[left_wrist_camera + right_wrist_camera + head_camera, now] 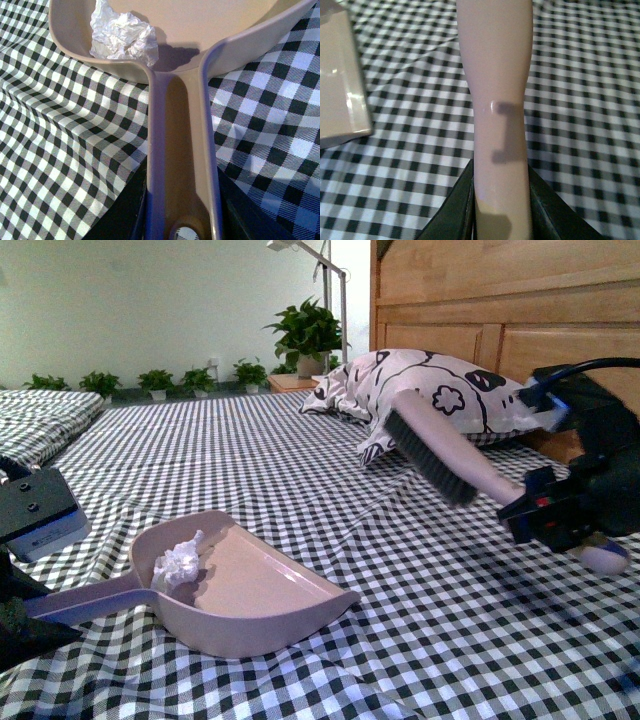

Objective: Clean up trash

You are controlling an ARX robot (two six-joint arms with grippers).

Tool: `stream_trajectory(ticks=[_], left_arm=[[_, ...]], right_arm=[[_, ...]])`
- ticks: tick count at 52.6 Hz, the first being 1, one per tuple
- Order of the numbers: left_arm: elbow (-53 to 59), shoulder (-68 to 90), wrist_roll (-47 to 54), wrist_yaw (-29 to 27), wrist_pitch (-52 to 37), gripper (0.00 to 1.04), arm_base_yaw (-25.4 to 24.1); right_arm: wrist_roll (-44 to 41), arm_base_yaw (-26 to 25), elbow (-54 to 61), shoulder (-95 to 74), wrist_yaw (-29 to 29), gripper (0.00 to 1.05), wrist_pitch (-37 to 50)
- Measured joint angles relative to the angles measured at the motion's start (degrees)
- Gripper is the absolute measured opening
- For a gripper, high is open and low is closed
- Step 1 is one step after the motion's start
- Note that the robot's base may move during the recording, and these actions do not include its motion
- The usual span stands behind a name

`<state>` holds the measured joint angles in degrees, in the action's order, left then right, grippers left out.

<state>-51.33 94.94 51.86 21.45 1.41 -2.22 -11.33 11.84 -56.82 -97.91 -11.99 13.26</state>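
The trash, a small crumpled wad of white tissue, lies inside the beige dustpan at its back wall near the handle; it also shows in the left wrist view. My left gripper is shut on the dustpan handle, and the pan rests on the checkered bedspread. My right gripper is shut on the brush handle and holds the brush in the air to the right of the pan, black bristles pointing down-left, clear of the pan.
A large white pillow with black cartoon prints lies at the back against the wooden headboard. A second checkered bed is at the left. Potted plants and a lamp stand behind. The dustpan's corner shows in the right wrist view.
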Motion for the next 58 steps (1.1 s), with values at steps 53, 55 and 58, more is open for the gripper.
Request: stream_trajectory(ticks=[53, 55, 58], left_arm=[[21.0, -46.7, -33.3, -42.5, -22.6, 0.28, 6.0], [22.2, -48.9, -33.0, -43.5, -22.4, 0.28, 6.2], [23.8, -52.3, -33.2, -44.8, -21.4, 0.28, 6.3]], right_arm=[[23.8, -10.9, 12.6, 58.5, -12.3, 0.20, -18.8], [24.9, -9.7, 12.6, 59.7, -11.3, 0.20, -19.5], [26.4, -7.1, 12.6, 61.7, -8.6, 0.20, -20.6]])
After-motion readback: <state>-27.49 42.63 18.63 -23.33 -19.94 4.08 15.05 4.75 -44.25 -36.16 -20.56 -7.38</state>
